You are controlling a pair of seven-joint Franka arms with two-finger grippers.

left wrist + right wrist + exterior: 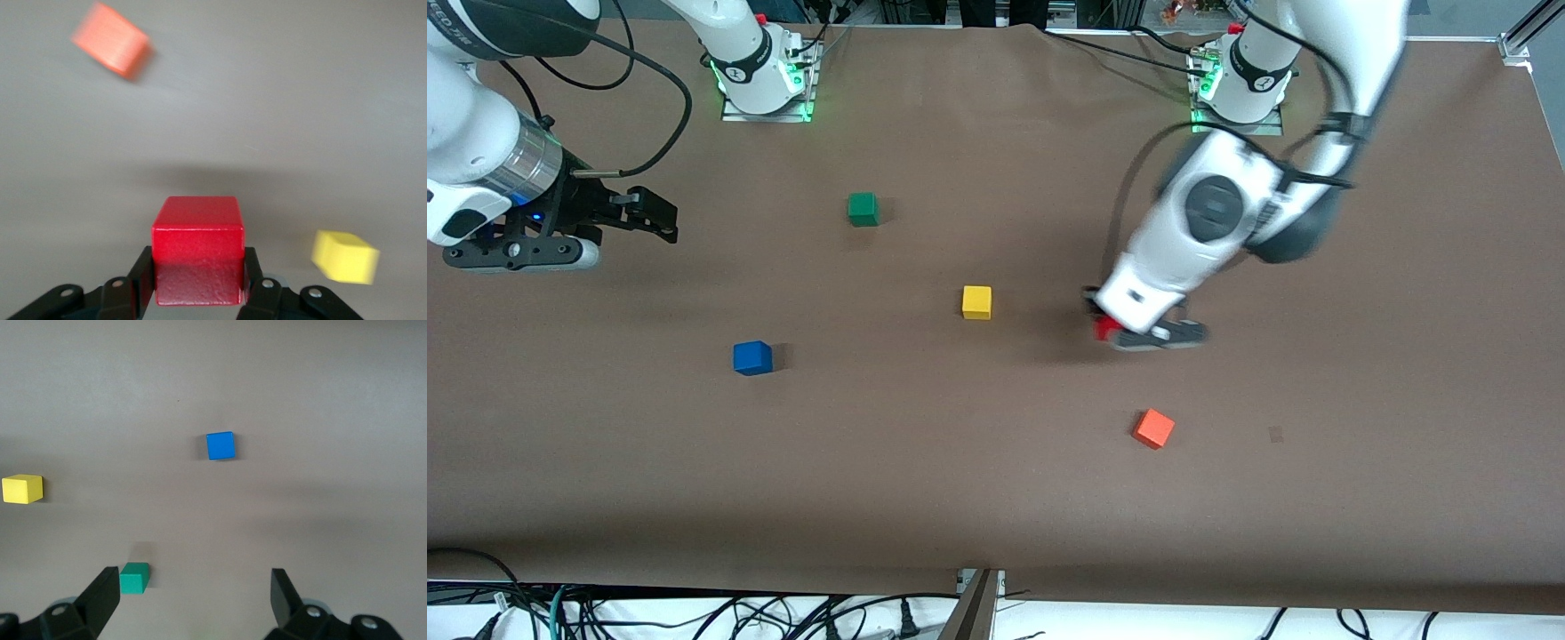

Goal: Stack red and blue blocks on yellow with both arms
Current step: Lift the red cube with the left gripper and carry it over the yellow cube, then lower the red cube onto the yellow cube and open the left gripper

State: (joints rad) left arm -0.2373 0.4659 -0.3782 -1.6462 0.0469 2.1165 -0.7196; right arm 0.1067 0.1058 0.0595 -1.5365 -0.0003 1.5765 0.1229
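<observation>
The left tool (1129,331) is clamped on the red block (198,248), carrying it above the tabletop (996,498); in the left wrist view the cube sits square between the two fingers (141,283), its upper half standing proud of them. In the front view the yellow block (976,302) lies at about nine o'clock from that tool, apart from it, and the orange-red cube (1153,428) at about five o'clock, nearer the camera.

To place well, I would judge the red block should be kept above the yellow top, carried until it is straight over it, turned so the edges line up, then lowered flat before release.

The right tool (560,236) waits with its jaws wide and empty over the right arm's end of the tabletop. The blue block (752,357) rests at about four o'clock from it, the green cube (863,209) at about three.
</observation>
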